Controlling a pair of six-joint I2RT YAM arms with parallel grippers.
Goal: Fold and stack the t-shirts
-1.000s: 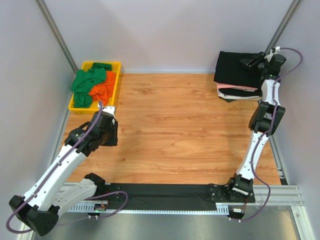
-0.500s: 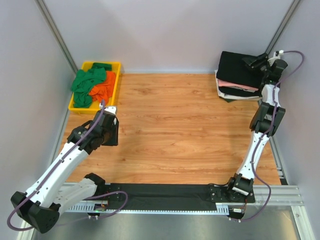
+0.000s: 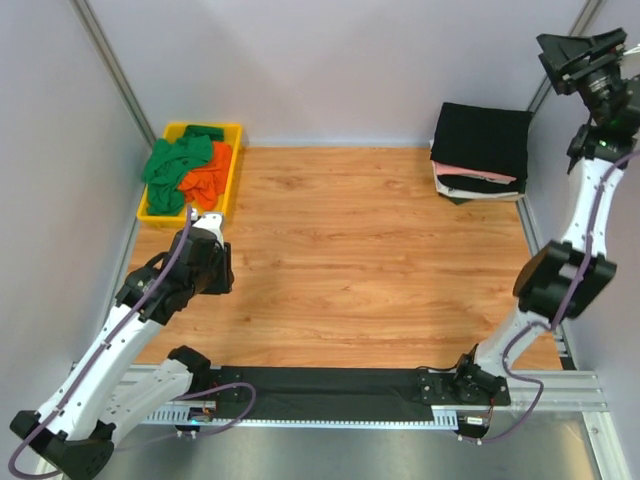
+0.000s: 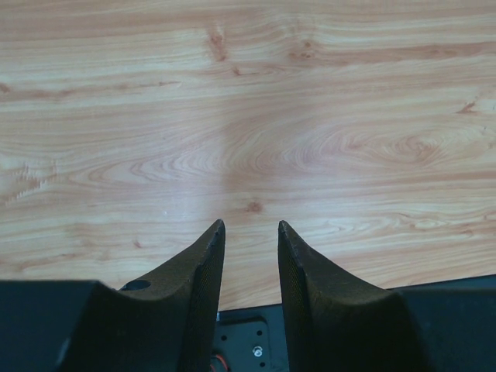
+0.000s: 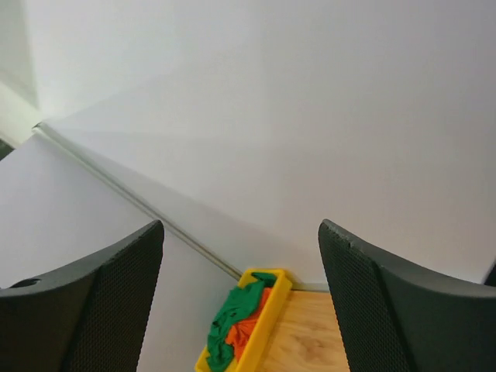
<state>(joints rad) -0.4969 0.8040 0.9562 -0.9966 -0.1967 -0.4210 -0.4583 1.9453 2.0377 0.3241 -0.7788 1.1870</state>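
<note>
**Desk:** Item one, change since a second ago?

**Operator:** The right gripper (image 3: 583, 50) was down at the folded stack (image 3: 480, 150). I have now raised it high at the far right, well clear, with its fingers wide apart and nothing between them. I read that as a release: the black t-shirt (image 3: 482, 132) lies on top of the stack, pink and white layers beneath, at the far right corner.

**Desk:** Item two, left side?

**Operator:** The left gripper (image 4: 250, 226) hangs over bare wood just beside the yellow tray (image 3: 233, 135), fingers a little apart and holding nothing. It has risen slightly.

**Desk:** Remaining stock?

**Operator:** Green t-shirts (image 3: 172, 165) and an orange t-shirt (image 3: 207, 180), crumpled in the tray. My judgement is that those come next.

**Desk:** Brands, labels, writing?

**Operator:** None I can read, and no print shows.
</note>
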